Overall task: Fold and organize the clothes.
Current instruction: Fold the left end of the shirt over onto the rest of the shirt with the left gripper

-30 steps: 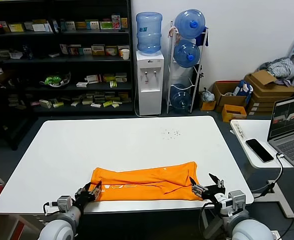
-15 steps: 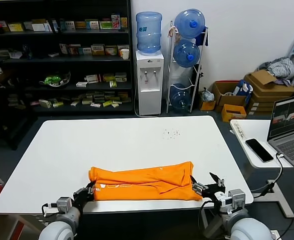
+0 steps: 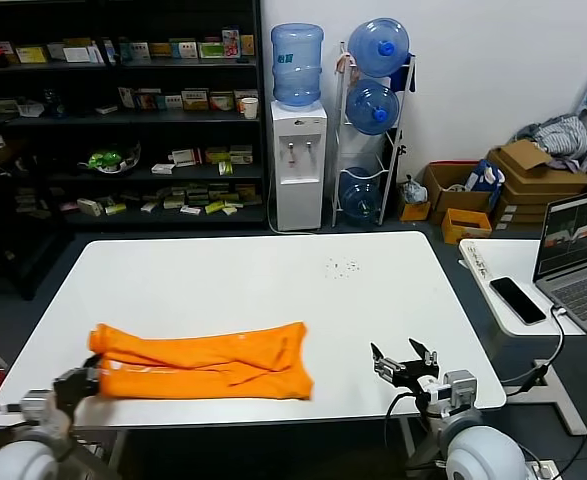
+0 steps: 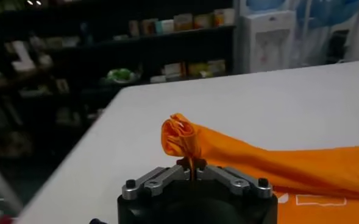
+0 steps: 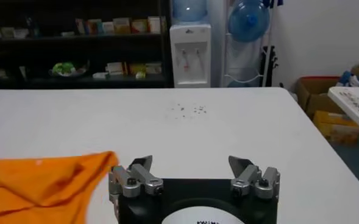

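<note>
The orange T-shirt (image 3: 203, 361) lies folded into a long band on the white table (image 3: 273, 290), toward its front left. My left gripper (image 3: 81, 380) is at the shirt's left end, shut on a bunched fold of the orange cloth (image 4: 182, 139), which rises between the closed fingers. White lettering shows on the shirt in the left wrist view (image 4: 307, 198). My right gripper (image 3: 405, 362) is open and empty near the table's front right, apart from the shirt. The shirt's right end shows in the right wrist view (image 5: 45, 182), to one side of the open fingers (image 5: 141, 165).
A side table at the right holds a laptop (image 3: 585, 255) and a phone (image 3: 518, 299). Behind the table stand a water dispenser (image 3: 299, 140), a bottle rack (image 3: 375, 120) and dark shelves (image 3: 123, 110). Small specks (image 3: 341, 266) lie on the far right of the table.
The shirt has slid to the left along the table's front, pulled by my left gripper. My right gripper has let go of the shirt's right end and now stands open and apart.
</note>
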